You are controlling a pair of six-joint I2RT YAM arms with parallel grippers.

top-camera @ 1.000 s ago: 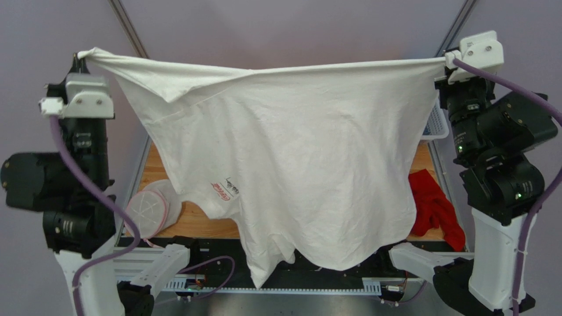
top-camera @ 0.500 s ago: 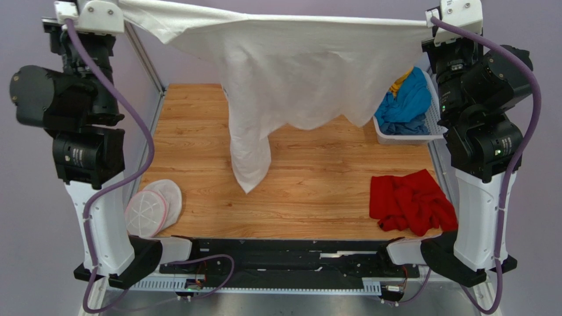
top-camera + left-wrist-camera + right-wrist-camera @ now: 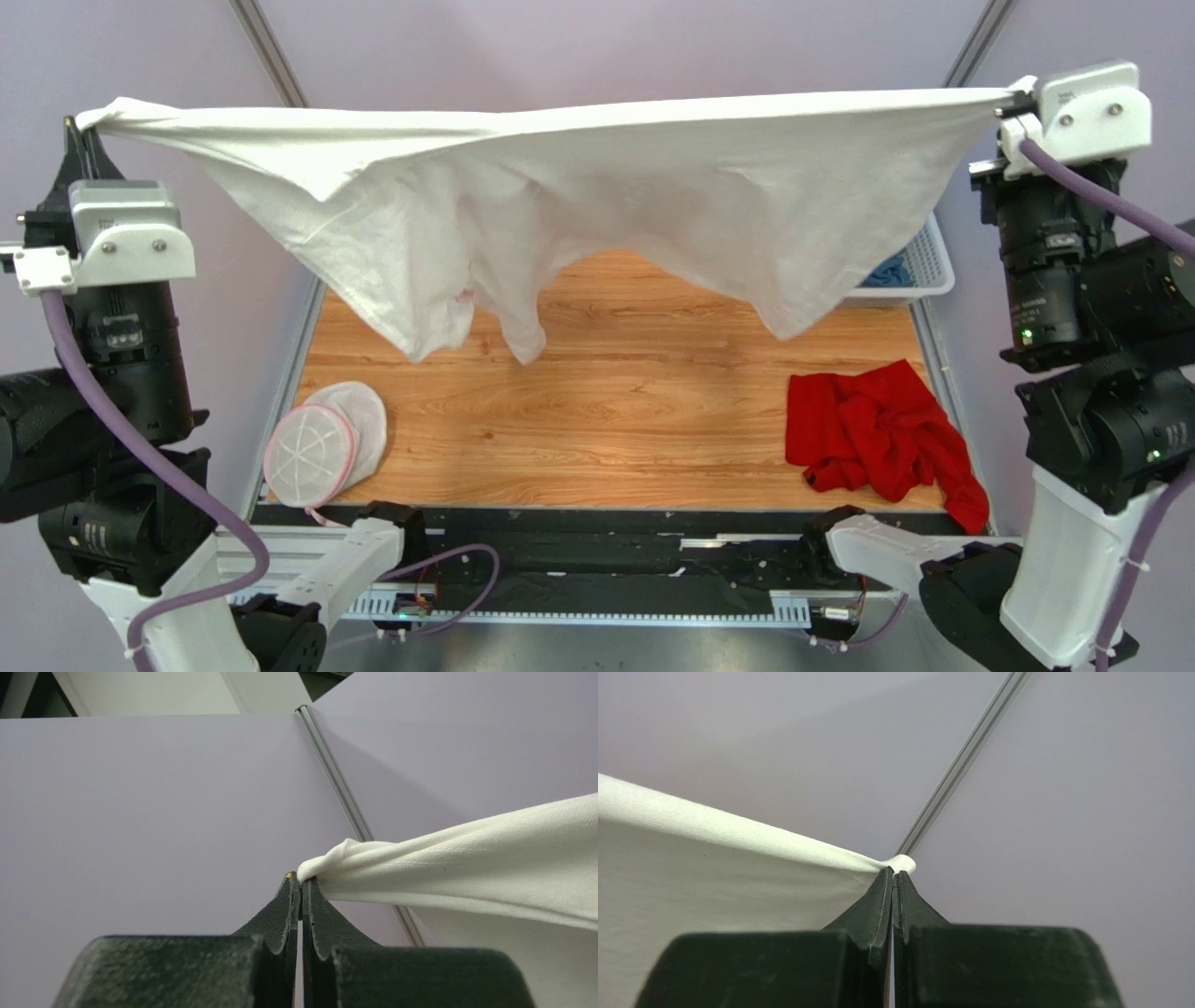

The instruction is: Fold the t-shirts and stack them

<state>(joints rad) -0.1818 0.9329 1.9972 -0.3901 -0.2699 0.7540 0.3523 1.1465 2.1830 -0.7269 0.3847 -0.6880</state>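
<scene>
The table sits under everything, and the white shirt hangs in the air over its far half. The shirt's taut top edge runs straight across from my left to my right, so the long axis lies side to side. The body sags from that edge in loose folds, lowest left of centre and, I judge, off the wood. The red shirt lies crumpled at the near right, closest to my right arm. A blue shirt peeks from the basket behind the white cloth. The left gripper and right gripper each hold one end of that edge, fingers pressed together on a small bunch of cloth. Neither arm is nearer, so laying the shirt flat should take both descending level together.
</scene>
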